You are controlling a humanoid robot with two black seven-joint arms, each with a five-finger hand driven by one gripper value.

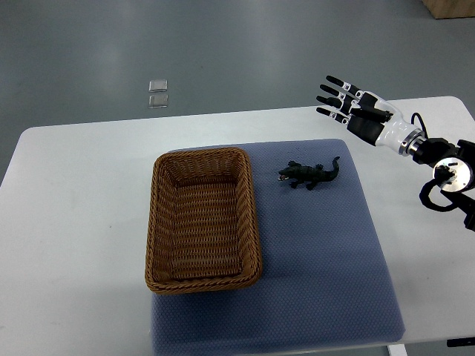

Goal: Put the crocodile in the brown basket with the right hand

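At left of center you have the brown basket (204, 219) sitting on a blue mat (326, 259) on the white surface (74, 222). Just right of it, the crocodile (309, 175) lies on the mat. At upper right, your right robot hand (349, 104) hovers with fingers spread, holding nothing.

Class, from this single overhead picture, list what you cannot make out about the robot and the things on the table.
- Left arm: nowhere in the top view, so its state is unknown.
- Right hand: fingers spread, but its height above the table cannot be read.
- Right arm: cut off by the right edge.
- Crocodile: too small to show detail.
- Brown basket: depth unclear from above.
- Blue mat: cut by the bottom edge.
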